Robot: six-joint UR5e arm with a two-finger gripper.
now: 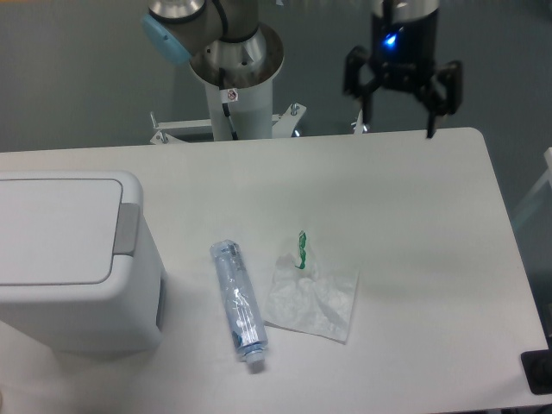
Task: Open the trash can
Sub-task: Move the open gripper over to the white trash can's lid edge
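The trash can [69, 259] is a big white bin at the table's left edge, its flat lid down and a grey push tab [127, 229] on its right side. My gripper [398, 123] hangs open above the table's far edge, right of centre, well away from the bin. Nothing sits between its black fingers [431, 116].
A clear plastic bottle [237, 302] lies on the table right of the bin. A crumpled clear wrapper [312, 297] with a green strip lies beside it. The arm's base column [237, 95] stands behind the far edge. A dark object [539, 373] sits at the right front corner.
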